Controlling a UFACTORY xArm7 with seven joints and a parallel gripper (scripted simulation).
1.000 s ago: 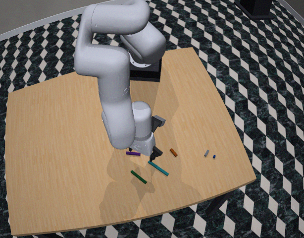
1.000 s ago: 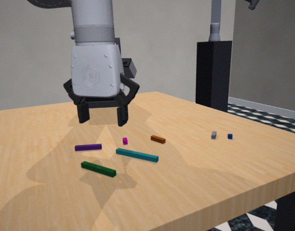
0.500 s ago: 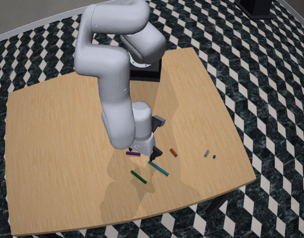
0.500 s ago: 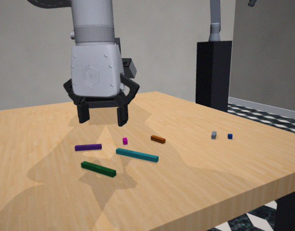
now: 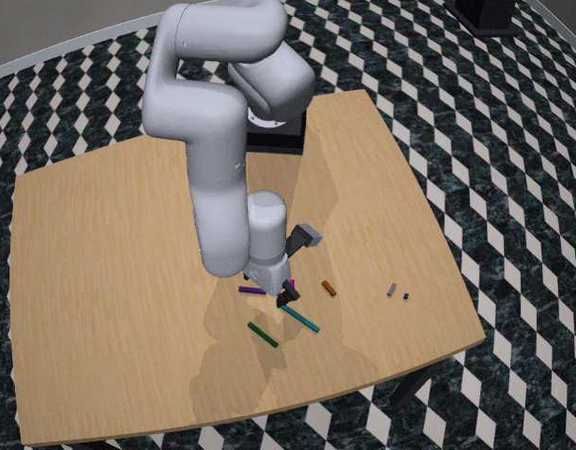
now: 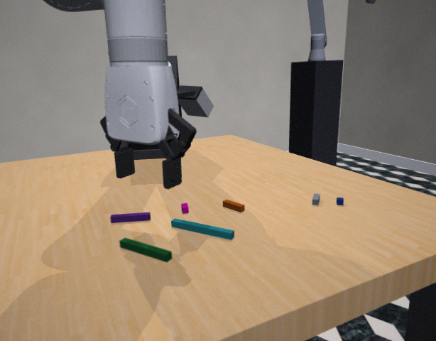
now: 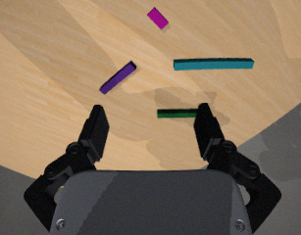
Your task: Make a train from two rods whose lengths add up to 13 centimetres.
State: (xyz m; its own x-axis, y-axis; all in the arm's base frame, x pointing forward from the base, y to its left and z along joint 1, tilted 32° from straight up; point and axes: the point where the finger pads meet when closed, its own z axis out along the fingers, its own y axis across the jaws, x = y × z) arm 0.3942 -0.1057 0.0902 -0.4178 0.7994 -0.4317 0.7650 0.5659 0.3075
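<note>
My gripper [image 6: 148, 175] [image 7: 150, 115] is open and empty. It hangs above the wooden table [image 5: 84, 242] [image 6: 321, 256], over the spot in front of the purple rod [image 5: 251, 290] [image 6: 130, 217] [image 7: 118, 77] and the small magenta rod [image 5: 292, 282] [image 6: 184, 207] [image 7: 158, 18]. The turquoise rod [image 5: 300, 319] [image 6: 202, 228] [image 7: 213, 65] and the green rod [image 5: 263, 335] [image 6: 145, 249] [image 7: 176, 114] lie flat nearer the front edge. The orange rod [image 5: 328, 288] [image 6: 233, 205] lies to the right. The grey rod [image 5: 391, 289] [image 6: 315, 199] and the blue rod [image 5: 405, 295] [image 6: 339, 200] lie far right, close together. All rods lie apart.
The arm's black base [image 5: 276, 140] stands at the table's back edge. A black pedestal [image 6: 315, 110] [image 5: 482, 14] stands on the floor beyond the table. The table's front edge is near the green rod.
</note>
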